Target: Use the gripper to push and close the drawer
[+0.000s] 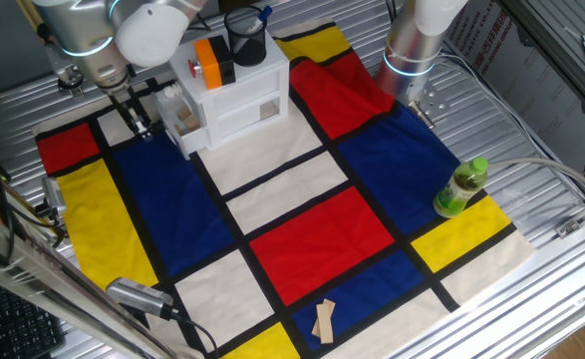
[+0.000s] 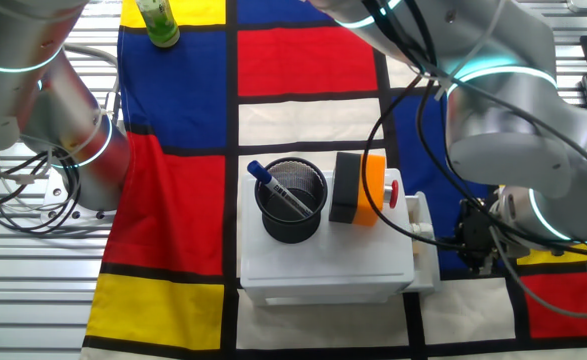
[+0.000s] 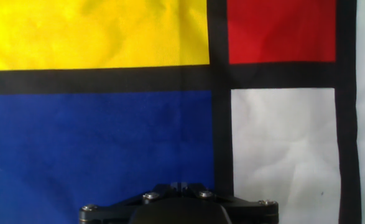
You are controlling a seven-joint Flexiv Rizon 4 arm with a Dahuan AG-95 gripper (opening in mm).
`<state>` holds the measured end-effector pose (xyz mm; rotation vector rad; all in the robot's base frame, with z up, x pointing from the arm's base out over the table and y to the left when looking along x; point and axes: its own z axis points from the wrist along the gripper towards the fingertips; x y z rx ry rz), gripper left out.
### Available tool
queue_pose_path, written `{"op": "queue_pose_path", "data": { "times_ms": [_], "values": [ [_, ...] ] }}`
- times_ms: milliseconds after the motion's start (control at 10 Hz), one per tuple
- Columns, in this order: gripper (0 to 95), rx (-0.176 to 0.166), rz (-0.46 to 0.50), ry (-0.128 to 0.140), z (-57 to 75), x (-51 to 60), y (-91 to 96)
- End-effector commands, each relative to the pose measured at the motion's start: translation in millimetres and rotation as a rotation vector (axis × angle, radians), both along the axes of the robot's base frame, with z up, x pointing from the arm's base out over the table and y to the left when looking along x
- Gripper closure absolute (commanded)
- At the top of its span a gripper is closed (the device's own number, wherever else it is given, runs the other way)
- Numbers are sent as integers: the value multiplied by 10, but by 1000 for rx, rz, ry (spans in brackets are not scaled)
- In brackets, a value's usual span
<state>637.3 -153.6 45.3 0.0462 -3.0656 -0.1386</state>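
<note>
The drawer (image 1: 182, 118) is a small white plastic box standing part way out of the left side of the white cabinet (image 1: 234, 95), and tan wooden pieces show inside it. The cabinet's front has a rectangular window. My hand (image 1: 139, 124) hangs just beside the drawer's outer end, on the side away from the cabinet; I cannot tell whether it touches, but my fingers are together.

The cabinet sits near the far edge of a cloth (image 1: 302, 214) of red, blue, yellow and white blocks spread over the counter (image 1: 531, 120). On top of the cabinet stand a black mesh cup (image 2: 293, 200) with a blue pen (image 2: 278, 188) in it, and an orange and black box (image 2: 361, 188) beside the cup.

From above, the other fixed view shows the drawer (image 2: 420, 232) as only a thin white lip at the cabinet's right side, with my hand (image 2: 476, 240) dark beside it; a bit of the wooden pieces shows there. My hand view shows only the cloth and the black base of my hand (image 3: 179, 208), no drawer. Well away from the cabinet stands a green bottle (image 1: 460, 187), and two wooden pieces (image 1: 323, 321) lie at the cloth's near edge.
</note>
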Motion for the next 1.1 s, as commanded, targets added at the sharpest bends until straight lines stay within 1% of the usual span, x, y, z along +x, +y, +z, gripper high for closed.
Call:
{"op": "queue_pose_path", "data": {
  "times_ms": [100,500,1100],
  "values": [
    [950,2,1,1,5,-32,-4],
    [950,1,-5,9,30,-86,-5],
    [950,2,-8,10,18,-198,-32]
  ]
}}
